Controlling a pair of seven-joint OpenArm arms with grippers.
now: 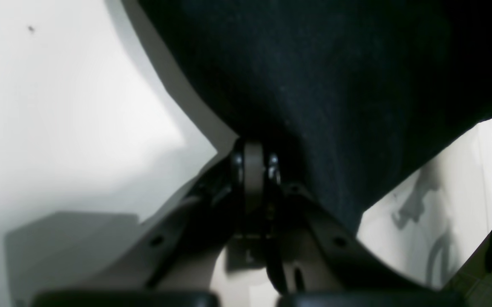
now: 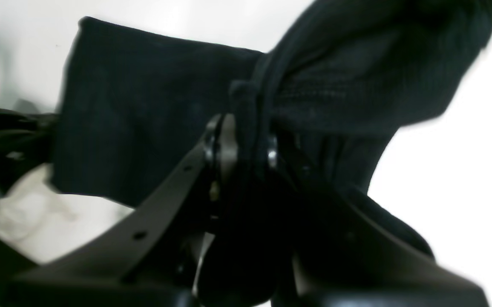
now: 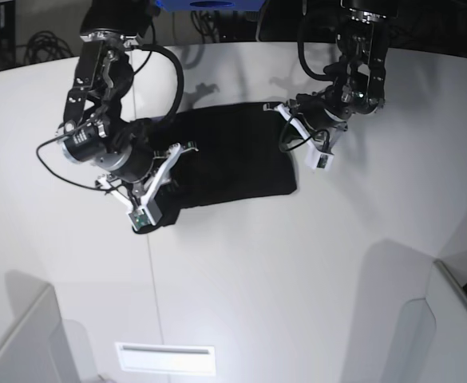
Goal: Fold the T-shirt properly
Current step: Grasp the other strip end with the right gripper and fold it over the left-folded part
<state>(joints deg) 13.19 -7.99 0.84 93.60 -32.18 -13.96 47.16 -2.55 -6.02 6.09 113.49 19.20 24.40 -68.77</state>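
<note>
A: White table (image 3: pixel 297 279) carried the T-shirt (image 3: pixel 225 159), folded, between both arms.
B: Left gripper (image 1: pixel 254 160) pinched its edge; right gripper (image 2: pixel 241 149) clamped bunched cloth at the opposite end.

I see both arms bent low, the left gripper (image 1: pixel 254 164) with jaws closed, the right gripper (image 2: pixel 241 149) pinching cloth.

Right gripper (image 2: pixel 246 153) clamped on a bunched fold of the shirt (image 2: pixel 143 119), black cloth squeezed between the jaws. Rest of it hanging wide over the white table (image 2: pixel 463 179).
</note>
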